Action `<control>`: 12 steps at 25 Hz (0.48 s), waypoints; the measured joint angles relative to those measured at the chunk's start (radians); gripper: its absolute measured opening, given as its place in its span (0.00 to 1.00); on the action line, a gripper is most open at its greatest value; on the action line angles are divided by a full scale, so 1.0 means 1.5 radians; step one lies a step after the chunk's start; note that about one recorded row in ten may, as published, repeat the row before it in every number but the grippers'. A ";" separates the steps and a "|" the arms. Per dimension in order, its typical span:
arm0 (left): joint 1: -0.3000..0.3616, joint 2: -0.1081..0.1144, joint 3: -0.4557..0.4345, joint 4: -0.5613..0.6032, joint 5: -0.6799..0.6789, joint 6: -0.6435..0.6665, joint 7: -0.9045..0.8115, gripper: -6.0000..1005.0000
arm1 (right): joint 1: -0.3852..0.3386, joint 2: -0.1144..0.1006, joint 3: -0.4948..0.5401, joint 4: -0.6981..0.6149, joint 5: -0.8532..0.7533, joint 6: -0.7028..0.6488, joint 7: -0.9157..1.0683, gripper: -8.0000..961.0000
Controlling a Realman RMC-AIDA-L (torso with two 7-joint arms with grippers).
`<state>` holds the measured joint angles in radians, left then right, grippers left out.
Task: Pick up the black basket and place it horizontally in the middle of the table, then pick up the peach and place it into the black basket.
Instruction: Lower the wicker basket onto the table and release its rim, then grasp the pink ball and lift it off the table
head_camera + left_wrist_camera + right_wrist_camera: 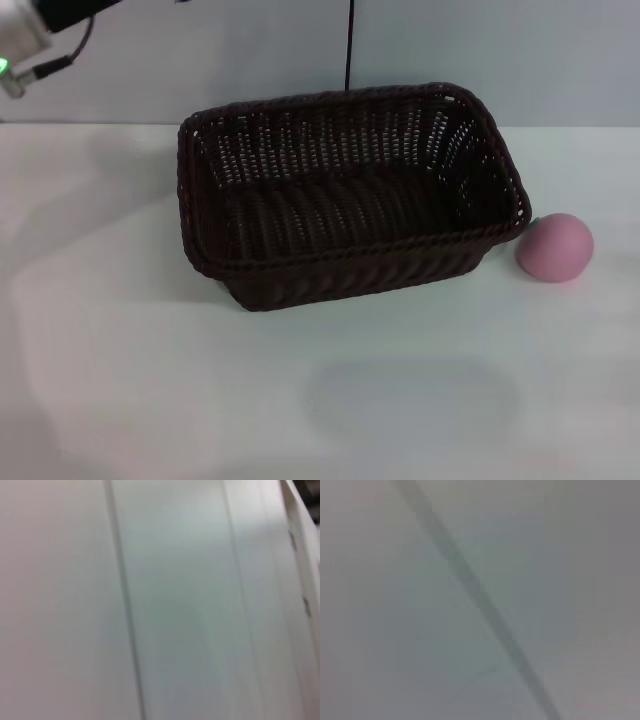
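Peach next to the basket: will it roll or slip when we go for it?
The peach is round and sits free on the flat white table, so a sideways nudge would probably send it rolling. Its surface looks smooth and matte, so slipping seems unlikely. It sits close to the black basket, whose wall may stop a roll that way.

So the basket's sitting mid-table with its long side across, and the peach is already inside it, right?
Not quite. In the head view the black basket does sit mid-table with its long side across, but the peach is not inside; it rests on the table beside the basket's right end.
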<state>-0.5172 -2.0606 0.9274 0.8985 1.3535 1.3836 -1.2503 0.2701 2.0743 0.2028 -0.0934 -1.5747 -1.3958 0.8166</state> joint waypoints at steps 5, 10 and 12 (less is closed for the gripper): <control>0.029 -0.001 0.004 -0.039 -0.057 0.006 0.017 0.83 | -0.007 0.000 -0.056 -0.031 -0.105 -0.062 -0.061 0.75; 0.034 0.000 0.005 -0.082 -0.092 0.017 0.038 0.83 | -0.008 0.000 -0.087 -0.043 -0.200 -0.079 -0.105 0.75; 0.026 0.000 0.005 -0.102 -0.097 0.017 0.048 0.83 | -0.007 0.000 -0.095 -0.044 -0.224 -0.077 -0.114 0.75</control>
<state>-0.4778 -2.0605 0.9352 0.7448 1.2078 1.4090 -1.1789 0.2598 2.0744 0.0599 -0.1593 -1.9111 -1.5119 0.6452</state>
